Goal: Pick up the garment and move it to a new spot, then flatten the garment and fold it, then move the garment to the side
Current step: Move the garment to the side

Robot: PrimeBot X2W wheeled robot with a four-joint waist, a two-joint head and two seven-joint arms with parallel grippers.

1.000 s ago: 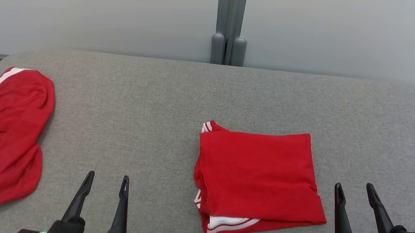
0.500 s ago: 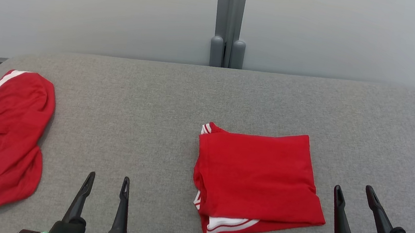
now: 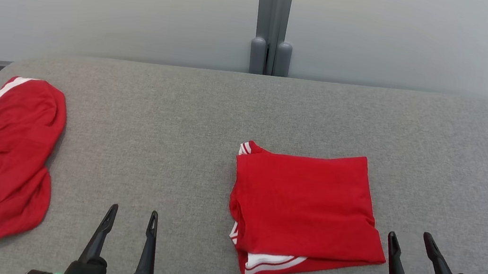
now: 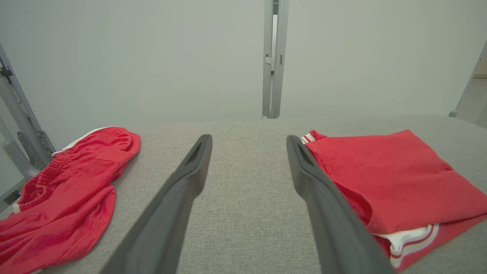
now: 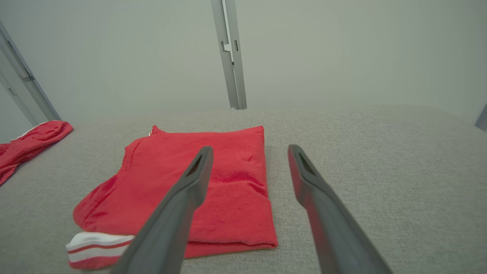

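The left hand (image 3: 134,211) hovers over the near edge of the bench (image 3: 157,110), a little left of its middle. Its two dark fingers point toward the far edge and stand wide apart with nothing between them. Under them is only bare grey cloth surface. A small green light glows at the base of this hand.

The right hand (image 3: 409,235) sits over the near right corner, fingers also spread wide and empty, angled slightly toward the left edge. Its fingertips are just beside the near right corner of the folded garment (image 3: 305,208); I cannot tell whether they touch it, though they do not grip it. A white band wraps the wrist behind the fingers.

The folded garment is red and lies flat on the bench, right of the middle and closer to the near edge than to the far one. It makes a rough rectangle, layers stacked, with white and red striped trim peeking out at its near left corner and a bit more at its far left corner. It lies between the two hands.

A second piece, a crumpled red garment (image 3: 7,156) with white trim, lies bunched along the left edge, well apart from the folded one.

Behind the far edge stands a pale wall with a grey post (image 3: 273,21) at its middle.
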